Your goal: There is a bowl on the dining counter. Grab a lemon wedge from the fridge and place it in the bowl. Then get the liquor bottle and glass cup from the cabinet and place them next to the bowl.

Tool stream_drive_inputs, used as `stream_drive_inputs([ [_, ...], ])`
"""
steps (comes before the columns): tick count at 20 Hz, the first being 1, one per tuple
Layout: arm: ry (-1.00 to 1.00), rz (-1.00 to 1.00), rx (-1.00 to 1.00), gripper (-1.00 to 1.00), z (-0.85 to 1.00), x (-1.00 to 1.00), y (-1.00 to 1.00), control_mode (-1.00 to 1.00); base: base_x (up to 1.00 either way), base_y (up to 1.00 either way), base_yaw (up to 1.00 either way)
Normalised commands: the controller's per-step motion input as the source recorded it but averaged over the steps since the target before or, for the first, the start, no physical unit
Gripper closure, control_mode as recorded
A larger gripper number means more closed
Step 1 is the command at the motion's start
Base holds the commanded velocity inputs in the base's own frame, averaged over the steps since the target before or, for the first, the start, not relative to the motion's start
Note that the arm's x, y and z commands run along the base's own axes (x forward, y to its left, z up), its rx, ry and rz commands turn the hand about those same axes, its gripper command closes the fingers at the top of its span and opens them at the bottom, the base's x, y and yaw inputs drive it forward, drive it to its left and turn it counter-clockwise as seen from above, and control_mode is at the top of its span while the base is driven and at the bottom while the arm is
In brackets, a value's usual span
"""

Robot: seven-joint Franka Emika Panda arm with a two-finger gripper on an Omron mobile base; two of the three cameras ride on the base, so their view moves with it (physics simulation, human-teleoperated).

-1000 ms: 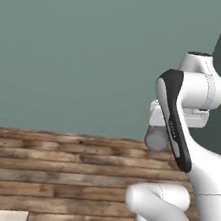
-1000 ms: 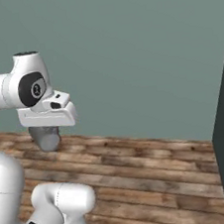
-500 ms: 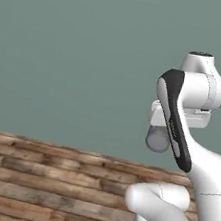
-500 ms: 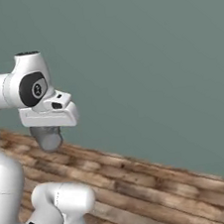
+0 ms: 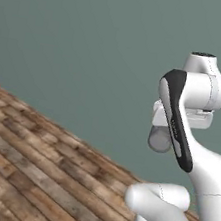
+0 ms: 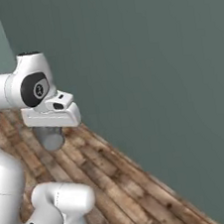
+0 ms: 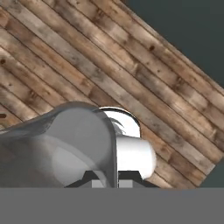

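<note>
Grey-green wall (image 5: 83, 37) above a wooden plank floor (image 5: 27, 170); the gripper (image 7: 107, 181) is clamped on a glass cup (image 7: 61, 144), best kept level while driving

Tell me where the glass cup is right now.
The glass cup is held in the shut gripper, hanging under the robot's hand above the wooden floor, near the grey-green wall.
</note>
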Motion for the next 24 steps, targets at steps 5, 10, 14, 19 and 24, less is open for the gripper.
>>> stream_drive_inputs([
  [5, 0.0, 0.0, 0.0, 1.0, 0.0, 0.0, 0.0, 1.0, 0.96, 0.0, 0.8],
  [10, 0.0, 0.0, 0.0, 1.0, 0.0, 0.0, 0.0, 1.0, 1.0, 0.0, 0.78],
  [14, 0.0, 0.0, 0.0, 1.0, 0.0, 0.0, 0.0, 1.0, 1.0, 0.0, 0.75],
  [19, 0.0, 0.0, 0.0, 1.0, 0.0, 0.0, 0.0, 1.0, 1.0, -0.02, 0.72],
  [24, 0.0, 0.0, 0.0, 1.0, 0.0, 0.0, 0.0, 1.0, 1.0, -0.25, 0.64],
])
